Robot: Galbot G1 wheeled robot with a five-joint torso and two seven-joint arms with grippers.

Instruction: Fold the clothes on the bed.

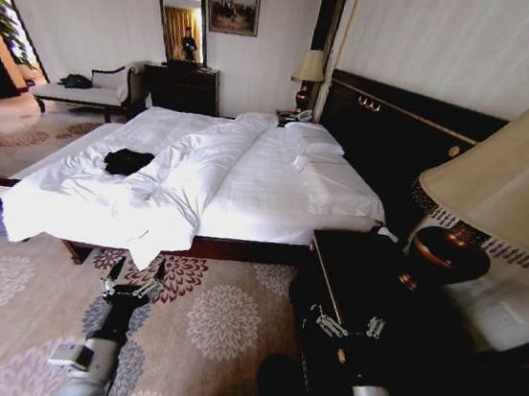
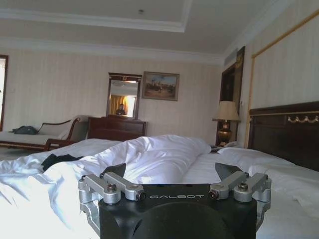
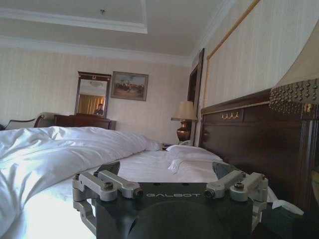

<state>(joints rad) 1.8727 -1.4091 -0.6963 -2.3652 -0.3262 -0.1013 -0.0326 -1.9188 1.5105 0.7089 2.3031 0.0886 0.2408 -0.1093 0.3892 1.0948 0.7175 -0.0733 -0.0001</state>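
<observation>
On the bed (image 1: 247, 181): one crumpled black T-shirt (image 1: 128, 161); short of it, left tool (image 1: 129, 281) and right tool (image 1: 349, 324), both spread.

A crumpled black soft-fabric T-shirt (image 1: 128, 162) lies in a loose heap on the large white-sheeted double bed with dark wooden headboard (image 1: 266, 184), toward the bed's nine-o'clock side in the head view, just beside the rumpled duvet ridge, unfolded.
</observation>
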